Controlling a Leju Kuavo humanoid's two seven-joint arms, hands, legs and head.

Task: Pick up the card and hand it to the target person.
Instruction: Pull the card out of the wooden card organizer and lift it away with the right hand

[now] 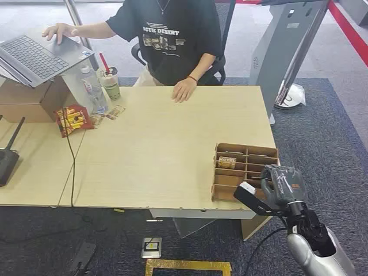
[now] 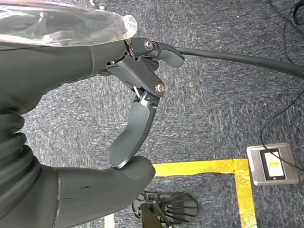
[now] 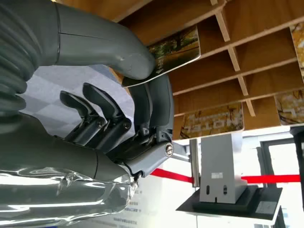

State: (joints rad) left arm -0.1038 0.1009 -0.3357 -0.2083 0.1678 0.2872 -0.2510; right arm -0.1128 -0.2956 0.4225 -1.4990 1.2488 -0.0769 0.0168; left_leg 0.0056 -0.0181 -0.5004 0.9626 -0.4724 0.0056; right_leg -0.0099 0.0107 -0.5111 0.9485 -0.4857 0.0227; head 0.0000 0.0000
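My right hand (image 1: 282, 187) hovers at the near right corner of the table, beside the brown cardboard organizer (image 1: 245, 150). It pinches a card (image 1: 248, 195) between thumb and fingers; the right wrist view shows that card (image 3: 175, 50) printed with a picture, held just outside the organizer's compartments (image 3: 229, 61). More cards (image 1: 226, 162) lie in the slots. The person (image 1: 173, 34) in a black shirt sits at the far side, one hand (image 1: 184, 90) resting on the table. My left hand (image 2: 136, 118) hangs over the carpet, holding nothing.
On the far left are a laptop (image 1: 34, 57) on a cardboard box, a water bottle (image 1: 93, 86), a lidded cup (image 1: 110, 80) and a red snack bag (image 1: 73, 119). A black device (image 1: 6, 164) and a cable (image 1: 72, 167) lie left. A grey stand (image 1: 286, 46) rises behind the table.
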